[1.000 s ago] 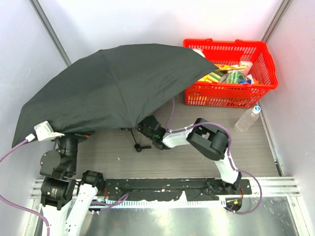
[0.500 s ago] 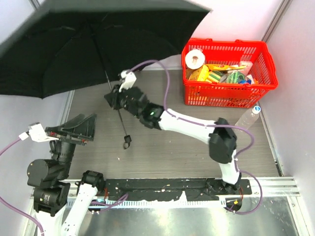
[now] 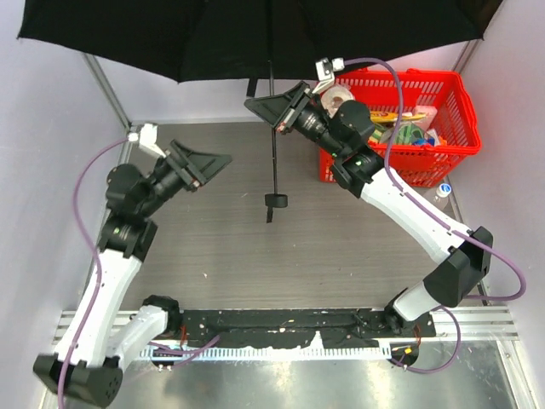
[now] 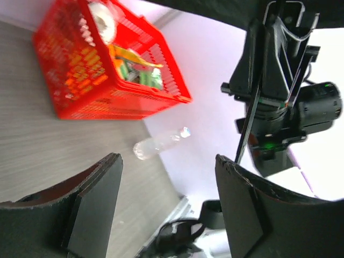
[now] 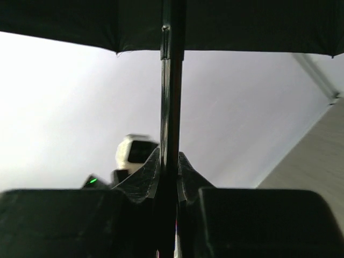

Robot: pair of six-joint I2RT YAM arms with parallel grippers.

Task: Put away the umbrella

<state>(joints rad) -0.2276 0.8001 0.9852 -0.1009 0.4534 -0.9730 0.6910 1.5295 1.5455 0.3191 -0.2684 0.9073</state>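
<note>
The black umbrella (image 3: 255,30) is open, its canopy spread across the top of the overhead view. Its thin shaft (image 3: 272,153) hangs straight down to the small handle (image 3: 275,201) and wrist loop, well above the table. My right gripper (image 3: 264,106) is shut on the shaft just under the canopy. In the right wrist view the shaft (image 5: 172,107) runs up between the gripper's (image 5: 169,166) closed fingers. My left gripper (image 3: 213,166) hangs open left of the shaft, holding nothing. In the left wrist view the handle (image 4: 212,215) shows beyond this gripper (image 4: 169,209).
A red basket (image 3: 443,85) full of groceries stands at the back right, right behind the right wrist. A clear plastic bottle (image 3: 430,204) stands on the table in front of the basket's right end. Pale walls close in the left, back and right sides.
The right arm has carried the open umbrella up and to the right, its shaft now vertical. The left arm has risen toward the shaft, and its jaws have narrowed a little.
</note>
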